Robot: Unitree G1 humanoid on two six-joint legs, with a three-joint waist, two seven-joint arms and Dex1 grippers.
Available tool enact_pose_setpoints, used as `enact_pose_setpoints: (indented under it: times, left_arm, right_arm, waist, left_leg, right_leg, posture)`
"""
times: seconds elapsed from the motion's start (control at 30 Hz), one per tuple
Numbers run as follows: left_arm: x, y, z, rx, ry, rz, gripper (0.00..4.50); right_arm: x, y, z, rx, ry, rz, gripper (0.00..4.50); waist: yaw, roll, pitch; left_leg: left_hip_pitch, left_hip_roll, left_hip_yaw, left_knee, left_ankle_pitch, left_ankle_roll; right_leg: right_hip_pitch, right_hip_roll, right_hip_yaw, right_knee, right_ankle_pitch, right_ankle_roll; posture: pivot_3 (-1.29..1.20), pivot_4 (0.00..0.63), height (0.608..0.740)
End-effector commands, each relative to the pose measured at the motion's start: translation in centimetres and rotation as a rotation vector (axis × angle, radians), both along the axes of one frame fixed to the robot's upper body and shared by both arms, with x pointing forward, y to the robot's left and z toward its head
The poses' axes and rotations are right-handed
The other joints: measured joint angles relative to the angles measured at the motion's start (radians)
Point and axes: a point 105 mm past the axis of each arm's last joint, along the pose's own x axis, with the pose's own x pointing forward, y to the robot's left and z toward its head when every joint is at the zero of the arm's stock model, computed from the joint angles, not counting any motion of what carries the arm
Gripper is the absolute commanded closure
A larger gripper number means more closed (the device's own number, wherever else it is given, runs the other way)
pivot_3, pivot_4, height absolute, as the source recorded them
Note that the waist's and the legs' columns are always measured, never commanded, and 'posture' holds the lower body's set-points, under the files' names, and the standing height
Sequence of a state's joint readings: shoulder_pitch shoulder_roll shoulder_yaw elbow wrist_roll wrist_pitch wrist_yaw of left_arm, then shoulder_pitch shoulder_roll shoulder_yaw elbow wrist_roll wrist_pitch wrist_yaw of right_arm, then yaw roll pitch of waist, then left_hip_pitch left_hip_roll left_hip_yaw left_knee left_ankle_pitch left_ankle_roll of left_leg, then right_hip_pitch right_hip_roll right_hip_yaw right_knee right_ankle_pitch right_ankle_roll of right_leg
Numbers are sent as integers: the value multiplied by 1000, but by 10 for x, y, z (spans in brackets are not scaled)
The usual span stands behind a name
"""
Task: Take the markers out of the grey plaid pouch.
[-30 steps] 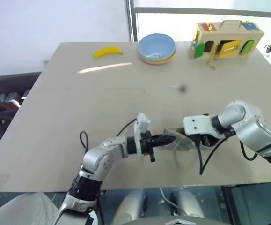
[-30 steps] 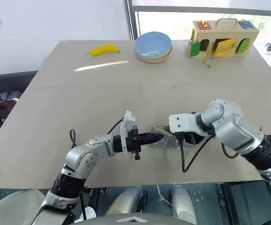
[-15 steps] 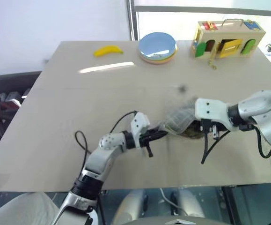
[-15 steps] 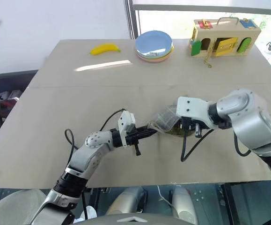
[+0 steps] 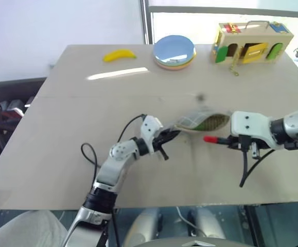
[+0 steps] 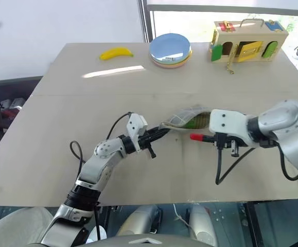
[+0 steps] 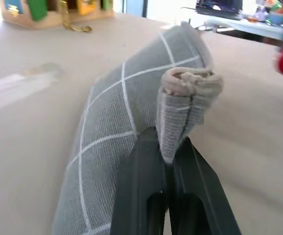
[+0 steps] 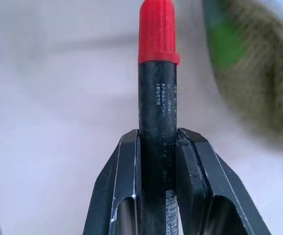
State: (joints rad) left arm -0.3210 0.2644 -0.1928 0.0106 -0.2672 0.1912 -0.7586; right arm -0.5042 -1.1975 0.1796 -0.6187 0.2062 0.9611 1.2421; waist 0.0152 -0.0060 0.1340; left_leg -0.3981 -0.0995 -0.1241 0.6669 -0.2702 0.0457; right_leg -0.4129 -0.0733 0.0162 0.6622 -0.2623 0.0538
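Observation:
The grey plaid pouch [image 5: 197, 121] hangs just above the middle of the table, its mouth turned toward my right arm. My left gripper [image 5: 172, 135] is shut on the pouch's left end, where the fabric bunches between the fingers [image 7: 166, 147]. My right gripper [image 6: 214, 139] is shut on a black marker with a red cap [image 8: 157, 63]. That marker is held clear of the pouch mouth, with its cap [image 5: 209, 139] pointing back at it. A light green marker [image 8: 224, 49] shows inside the pouch against the tan speckled lining.
A yellow banana [image 5: 119, 55], a stack of plates [image 5: 174, 51] and a wooden latch box [image 5: 253, 42] line the table's far edge. The near table edge [image 5: 154, 203] runs close below both arms.
My right gripper has drawn back to the right and upward, pulling the red-capped marker out of the pouch. The left gripper has moved forward and rolled, keeping its hold, and the pouch has risen off the table.

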Motion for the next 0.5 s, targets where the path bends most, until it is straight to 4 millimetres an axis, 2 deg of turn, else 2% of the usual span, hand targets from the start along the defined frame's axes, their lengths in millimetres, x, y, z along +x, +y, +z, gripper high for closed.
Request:
enact_pose_setpoints:
  times: [0.03, 0.07, 0.13, 0.23, 0.3, 0.37, 0.4, 0.43, 0.5]
  left_arm:
    - [5, 6, 10, -20, -23, 34, 4500]
    - [6, 7, 10, -22, -19, 37, 4500]
    - [5, 8, 10, -29, -3, 30, 4500]
    - [2, 8, 13, -60, 39, 13, 4500]
    - [0, 7, 14, -65, 52, -7, 4500]
    - [-1, 6, 14, -60, 58, -17, 4500]
    - [-2, 7, 14, -58, 59, -19, 4500]
    - [-2, 7, 14, -58, 60, -20, 4500]
    - [-2, 7, 15, -58, 63, -21, 4500]
  right_arm:
    - [-5, -13, 10, 87, 28, -58, 4047]
    - [-6, -14, 11, 133, 43, -79, 4047]
    - [3, -36, 8, 116, 11, -167, 4047]
    - [23, -73, -9, 42, -65, -311, 4047]
    - [31, -85, -21, 17, -87, -345, 4047]
    - [30, -92, -36, -5, -60, -361, 3033]
    - [30, -95, -42, -16, -52, -363, 2685]
    - [30, -95, -46, -13, -51, -368, 2108]
    - [34, -92, -46, 15, -73, -381, 1234]
  waist:
    - [0, 0, 0]
    - [0, 0, 0]
    - [0, 0, 0]
    - [1, 0, 0]
    - [0, 0, 0]
    - [0, 0, 0]
    - [0, 0, 0]
    - [-1, 0, 0]
    - [-2, 0, 0]
  left_leg:
    - [0, 0, 0, 0, 0, 0]
    - [0, 0, 0, 0, 0, 0]
    - [0, 0, 1, 0, 0, 0]
    - [1, 0, 0, 1, 0, 0]
    - [1, 0, 1, 1, 0, 0]
    - [1, 0, 1, 1, 0, 0]
    - [1, 0, 1, 0, 0, 0]
    - [1, 0, 1, 0, 0, 0]
    - [1, 1, 1, 0, 0, 0]
  right_leg:
    - [0, 0, 0, 0, 0, 0]
    - [0, 0, 0, 0, 0, 0]
    - [0, 0, 1, 1, 0, 0]
    - [1, 0, 0, 0, 0, 0]
    - [1, 0, 0, 0, 0, 0]
    - [0, 0, 1, 1, 0, 0]
    - [0, 1, 1, 1, 0, 0]
    - [0, 1, 1, 1, 0, 0]
    - [0, 1, 1, 1, 0, 0]
  posture:
    - [0, 150, 740]
    - [0, 150, 740]
    - [0, 150, 740]
    - [0, 150, 740]
    - [0, 150, 740]
    - [0, 150, 740]
    - [0, 150, 740]
    - [0, 150, 740]
    - [0, 150, 740]
